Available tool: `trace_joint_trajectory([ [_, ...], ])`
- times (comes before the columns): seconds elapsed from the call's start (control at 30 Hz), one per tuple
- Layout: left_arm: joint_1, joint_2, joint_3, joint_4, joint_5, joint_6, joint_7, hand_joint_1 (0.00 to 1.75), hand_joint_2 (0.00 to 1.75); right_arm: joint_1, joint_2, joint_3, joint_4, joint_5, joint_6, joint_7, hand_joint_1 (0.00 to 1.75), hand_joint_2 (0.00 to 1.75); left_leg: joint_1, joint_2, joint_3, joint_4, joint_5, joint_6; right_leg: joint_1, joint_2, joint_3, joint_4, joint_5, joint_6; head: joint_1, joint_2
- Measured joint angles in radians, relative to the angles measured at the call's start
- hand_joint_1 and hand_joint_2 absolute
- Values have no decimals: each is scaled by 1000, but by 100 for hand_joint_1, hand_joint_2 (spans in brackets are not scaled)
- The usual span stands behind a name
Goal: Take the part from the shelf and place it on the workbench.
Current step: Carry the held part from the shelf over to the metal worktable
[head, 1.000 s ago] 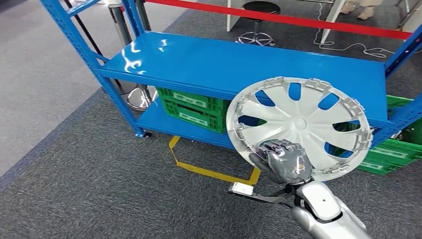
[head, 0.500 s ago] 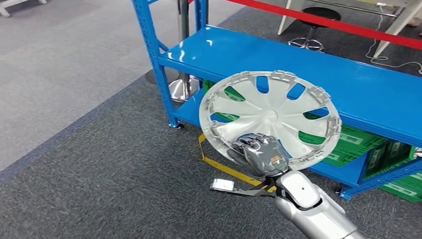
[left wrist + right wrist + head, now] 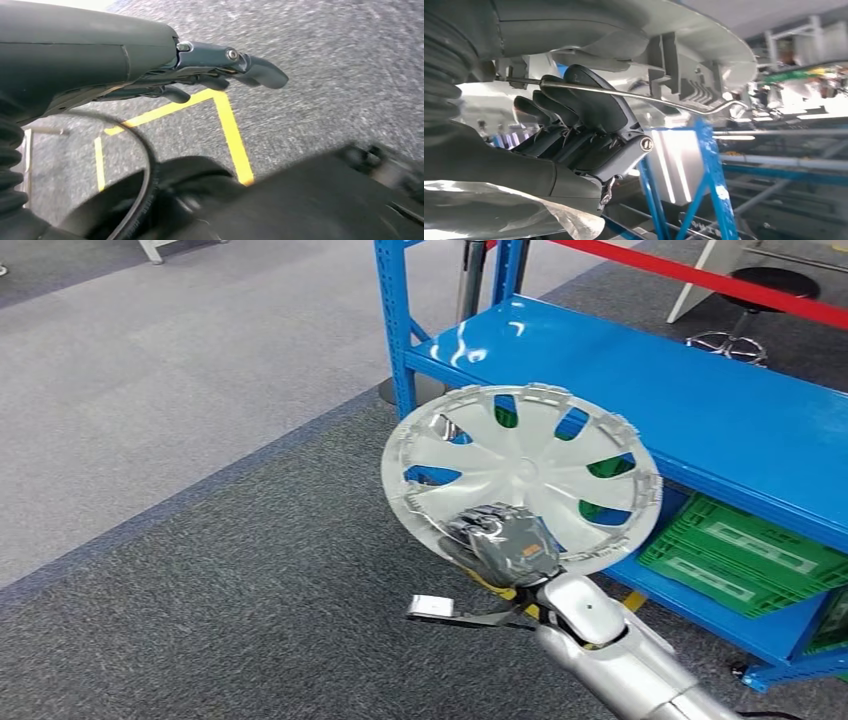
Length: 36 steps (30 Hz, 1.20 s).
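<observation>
A round silver wheel cover [image 3: 521, 480], the part, is held up in the air in front of a blue metal shelf [image 3: 700, 410]. It has a small hub at its centre, broad spokes with teardrop-shaped openings between them, and a ring of small clips around its rim. The right hand [image 3: 505, 545] grips the cover at its lower edge, fingers [image 3: 589, 107] curled around the rim and its thin wire ring. The cover overlaps the shelf's near edge and corner post. Green crates [image 3: 745, 555] sit on the lower shelf level. To the left lies wide open grey carpet [image 3: 180, 490]. The left hand [image 3: 210, 70] hangs over floor marked with yellow tape [image 3: 232, 135], fingers loosely extended and holding nothing.
</observation>
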Motion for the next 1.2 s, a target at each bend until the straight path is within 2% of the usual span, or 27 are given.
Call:
trace_joint_trajectory([
  [0.03, -2, -1, 2, 0, 0, 2, 0, 0, 175, -2, 1, 0, 4, -7, 0, -4, 175, 175, 2, 29, -25, 60, -30, -8, 2, -15, 1, -1, -1, -3, -5, 0],
  [0.07, -5, -1, 4, 0, 0, 4, 0, 0, 175, -3, 2, 1, 9, -12, 0, -7, 175, 175, 7, 43, -50, 122, -56, -14, 3, -32, 2, -1, -2, -5, -6, 0],
  [0.1, -7, -1, 6, 0, 1, 6, 0, 0, 175, -4, 3, 3, 13, -16, 0, -11, 175, 175, 12, 50, -66, 168, -70, -19, 4, -48, 3, -1, -4, -6, -6, 0],
  [0.13, -7, -1, 8, 0, 1, 7, 0, 0, 175, -6, 4, 5, 17, -19, 0, -12, 175, 175, 16, 54, -69, 184, -67, -22, 4, -63, 4, 0, -5, -6, -6, 0],
  [0.17, -6, -1, 9, 0, 1, 7, 1, 0, 175, -8, 6, 7, 20, -20, 0, -14, 175, 175, 19, 58, -54, 162, -45, -24, 4, -77, 5, 0, -7, -6, -6, 0],
  [0.2, -2, 0, 11, 0, 1, 8, 2, 0, 175, -11, 7, 10, 22, -21, 0, -14, 175, 175, 20, 69, -26, 109, -11, -24, 4, -89, 8, 0, -8, -4, -6, 0],
  [0.27, 5, 0, 15, 0, 4, 8, 4, 0, 175, -19, 9, 14, 26, -22, 1, -16, 175, 175, 13, 115, 27, -7, 38, -20, 7, -110, 10, -1, -11, 1, -6, 0],
  [0.33, 9, 3, 20, 0, 9, 5, 8, 0, 175, -29, 10, 18, 31, -23, 2, -17, 175, 175, 2, 143, 45, -64, 41, -6, 12, -131, 6, 0, -11, 10, -6, 0],
  [0.4, 10, 8, 25, 0, 11, 2, 12, 0, 175, -38, 14, 23, 37, -25, 3, -19, 175, 175, -1, 123, 44, -80, 38, 10, 14, -153, 3, -2, -12, 20, -5, 0],
  [0.43, 10, 9, 26, 0, 12, 2, 13, 0, 175, -43, 17, 27, 40, -26, 4, -19, 175, 175, 0, 110, 44, -85, 41, 17, 11, -144, 0, 2, -18, 24, -4, 0],
  [0.47, 9, 11, 28, 0, 11, 2, 13, 0, 175, -47, 19, 30, 42, -28, 5, -20, 175, 175, 1, 98, 46, -90, 44, 24, 9, -119, -9, 22, -33, 26, -3, 0],
  [0.53, 7, 11, 30, 0, 11, 2, 13, 0, 175, -50, 21, 36, 48, -31, 6, -20, 175, 175, 3, 74, 48, -94, 48, 37, 5, -49, -59, 123, -83, 26, 3, 0],
  [0.57, 7, 11, 31, 0, 10, 1, 13, 0, 175, -50, 21, 39, 50, -32, 7, -20, 175, 175, 2, 61, 48, -93, 48, 42, 6, -28, -95, 193, -109, 25, 4, 0],
  [0.6, 7, 12, 32, 0, 9, 0, 13, 0, 175, -49, 21, 43, 53, -32, 8, -20, 175, 175, 1, 46, 48, -92, 48, 44, 6, -19, -126, 248, -122, 25, 6, 0],
  [0.63, 7, 12, 33, 0, 8, -2, 13, 0, 175, -48, 20, 46, 56, -32, 9, -20, 175, 175, -1, 30, 48, -90, 47, 45, 7, -15, -145, 275, -118, 24, 6, 0],
  [0.67, 7, 12, 33, 0, 7, -3, 13, 0, 175, -48, 20, 49, 58, -33, 10, -20, 175, 175, -2, 13, 48, -88, 47, 45, 8, -12, -146, 262, -94, 23, 6, 0],
  [0.7, 7, 12, 34, 0, 6, -3, 13, 0, 175, -49, 19, 50, 60, -33, 10, -20, 175, 175, -2, -4, 49, -85, 46, 44, 7, -7, -130, 215, -56, 21, 6, 0],
  [0.77, 5, 11, 35, 0, 4, -4, 12, 0, 175, -52, 19, 53, 61, -35, 11, -19, 175, 175, -1, -31, 45, -74, 41, 38, 2, 30, -75, 92, 3, 19, 6, 0],
  [0.83, 3, 11, 37, 0, 1, -4, 10, 0, 175, -53, 18, 56, 62, -35, 13, -18, 175, 175, 1, -53, 33, -65, 41, 30, 0, 58, -44, 32, 11, 19, 5, 0],
  [0.9, 2, 13, 39, 0, -1, -5, 9, 0, 175, -53, 18, 59, 61, -35, 14, -17, 175, 175, 5, -71, 25, -65, 44, 21, 1, 46, -37, 24, 8, 17, 5, 0],
  [0.93, 3, 13, 40, 0, -1, -5, 9, 0, 175, -54, 18, 60, 61, -35, 15, -17, 175, 175, 4, -61, 24, -62, 41, 16, 1, 35, -34, 21, 9, 13, 5, 0],
  [1.0, 2, 14, 41, 0, -4, -5, 8, 0, 175, -56, 18, 60, 60, -35, 15, -16, 175, 175, 2, -9, 6, -16, 12, 5, -1, 10, -26, 14, 9, 3, -1, 0],
  [1.03, 0, 14, 42, 0, -6, -5, 7, 0, 175, -56, 18, 60, 60, -34, 15, -15, 175, 175, 2, 24, -15, 34, -14, 0, 1, -4, -24, 13, 7, -2, -4, 0],
  [1.1, -7, 14, 44, 0, -9, -5, 2, 0, 175, -56, 18, 61, 60, -32, 15, -14, 175, 175, 9, 49, -66, 153, -65, -8, 3, -33, -21, 12, 3, -7, -6, 0],
  [1.13, -9, 14, 44, 0, -11, -5, 0, 0, 175, -56, 18, 62, 60, -31, 15, -13, 175, 175, 13, 52, -79, 188, -73, -11, 4, -47, -19, 13, 1, -8, -7, 0],
  [1.17, -10, 14, 44, 0, -12, -5, 0, 0, 175, -56, 18, 63, 60, -31, 15, -13, 175, 175, 16, 56, -76, 188, -62, -13, 4, -61, -17, 13, -1, -7, -7, 0],
  [1.2, -9, 14, 44, 0, -14, -5, 0, 0, 175, -56, 18, 64, 60, -30, 15, -13, 175, 175, 19, 62, -56, 152, -33, -14, 4, -74, -14, 13, -3, -6, -7, 0],
])
